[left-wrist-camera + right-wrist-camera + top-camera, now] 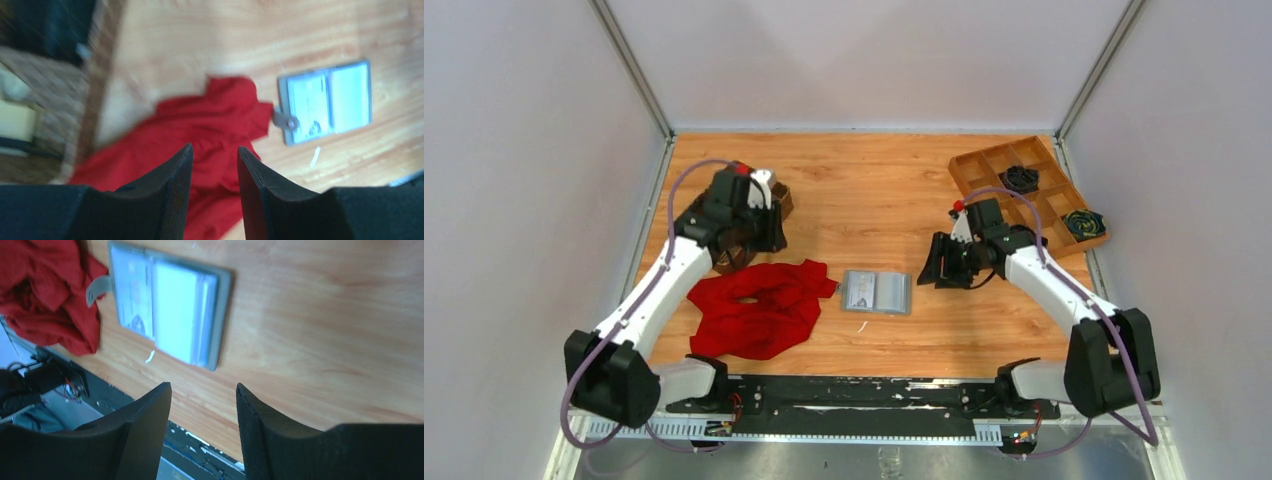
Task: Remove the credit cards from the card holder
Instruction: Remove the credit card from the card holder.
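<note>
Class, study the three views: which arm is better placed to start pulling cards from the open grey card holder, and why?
The right arm. The right tool, open, hangs just beside the card holder with nothing between; the left tool sits farther off, beyond the red cloth.

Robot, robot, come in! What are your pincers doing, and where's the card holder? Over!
Left pincer open, empty. Right pincer open, empty. Card holder lying open between them, untouched. Red cloth right beside its tab side.
</note>
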You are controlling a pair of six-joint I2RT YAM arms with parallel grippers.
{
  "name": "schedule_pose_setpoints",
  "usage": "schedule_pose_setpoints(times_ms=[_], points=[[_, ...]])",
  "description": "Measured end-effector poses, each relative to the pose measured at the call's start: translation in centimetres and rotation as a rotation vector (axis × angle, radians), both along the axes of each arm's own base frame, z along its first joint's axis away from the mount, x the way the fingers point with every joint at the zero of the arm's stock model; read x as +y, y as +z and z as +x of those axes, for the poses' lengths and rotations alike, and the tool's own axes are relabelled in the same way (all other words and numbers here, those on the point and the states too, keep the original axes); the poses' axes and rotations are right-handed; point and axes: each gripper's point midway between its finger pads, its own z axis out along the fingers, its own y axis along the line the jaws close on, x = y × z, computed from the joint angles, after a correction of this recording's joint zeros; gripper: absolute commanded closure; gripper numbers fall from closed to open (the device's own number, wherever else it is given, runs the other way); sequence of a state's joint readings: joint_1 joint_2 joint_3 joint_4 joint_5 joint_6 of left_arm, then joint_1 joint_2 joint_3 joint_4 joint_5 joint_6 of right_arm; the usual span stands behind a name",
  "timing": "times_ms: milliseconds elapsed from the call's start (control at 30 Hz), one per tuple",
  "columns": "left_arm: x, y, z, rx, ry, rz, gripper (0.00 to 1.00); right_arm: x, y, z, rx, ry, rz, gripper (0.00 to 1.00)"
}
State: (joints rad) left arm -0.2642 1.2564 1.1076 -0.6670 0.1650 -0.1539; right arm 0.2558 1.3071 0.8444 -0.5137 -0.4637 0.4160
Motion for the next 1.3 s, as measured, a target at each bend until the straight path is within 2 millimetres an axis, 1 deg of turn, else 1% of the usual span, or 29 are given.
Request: schedule_pose_setpoints(times_ms=[33,100,133,167,233,267,333,400,467,500,633,700,833,933,1167,1300], points=[[-0.8,-1.5,-1.6,0.036,0.011,-0.038,0.59,0.7,-0.2,-0.9,-0.001,0.017,0.015,0.46],[-1.9,-3.4,-3.9,0.076,0.031,-0.095,0.59,1.7,-0.4,-1.9,-0.007,0.035,0.044,0.48],[-2.6,-4.0,-4.7,0.086,0.034,-0.121,0.59,2.1,-0.6,-2.3,-0.009,0.036,0.060,0.49],[-3.8,-4.4,-5.7,0.084,0.031,-0.160,0.59,2.4,-0.7,-2.6,-0.010,0.034,0.075,0.51],[-6.1,-4.5,-7.2,0.074,0.004,-0.235,0.59,2.9,-0.8,-2.7,-0.012,0.025,0.100,0.52],[-7.1,-4.4,-7.5,0.070,-0.007,-0.261,0.59,3.1,-0.9,-2.7,-0.012,0.019,0.108,0.52],[-9.6,-4.1,-8.2,0.065,-0.044,-0.325,0.59,3.5,-1.1,-2.4,-0.015,0.006,0.126,0.52],[-12.1,-4.0,-8.4,0.073,-0.075,-0.375,0.59,3.9,-1.3,-2.1,-0.016,-0.002,0.145,0.52],[-14.2,-4.5,-8.3,0.090,-0.098,-0.408,0.59,4.3,-1.6,-1.8,-0.012,-0.010,0.166,0.52],[-14.8,-5.0,-8.2,0.103,-0.101,-0.411,0.59,4.5,-1.8,-1.6,-0.008,-0.015,0.173,0.52],[-15.8,-7.0,-7.7,0.149,-0.089,-0.397,0.59,5.0,-2.9,-0.8,0.012,-0.027,0.185,0.52],[-16.0,-7.1,-7.4,0.149,-0.085,-0.395,0.59,5.3,-3.4,-0.5,0.028,-0.028,0.196,0.52],[-16.7,-6.7,-6.6,0.133,-0.088,-0.409,0.59,5.8,-4.5,-0.2,0.058,-0.027,0.211,0.53],[-17.0,-7.2,-6.2,0.137,-0.084,-0.404,0.58,6.1,-5.0,0.0,0.062,-0.025,0.216,0.53],[-17.1,-11.1,-5.9,0.215,-0.062,-0.332,0.58,6.4,-4.9,0.4,0.045,-0.020,0.229,0.53],[-17.2,-12.8,-5.9,0.253,-0.061,-0.306,0.58,6.4,-4.1,0.4,0.021,-0.017,0.239,0.52]])
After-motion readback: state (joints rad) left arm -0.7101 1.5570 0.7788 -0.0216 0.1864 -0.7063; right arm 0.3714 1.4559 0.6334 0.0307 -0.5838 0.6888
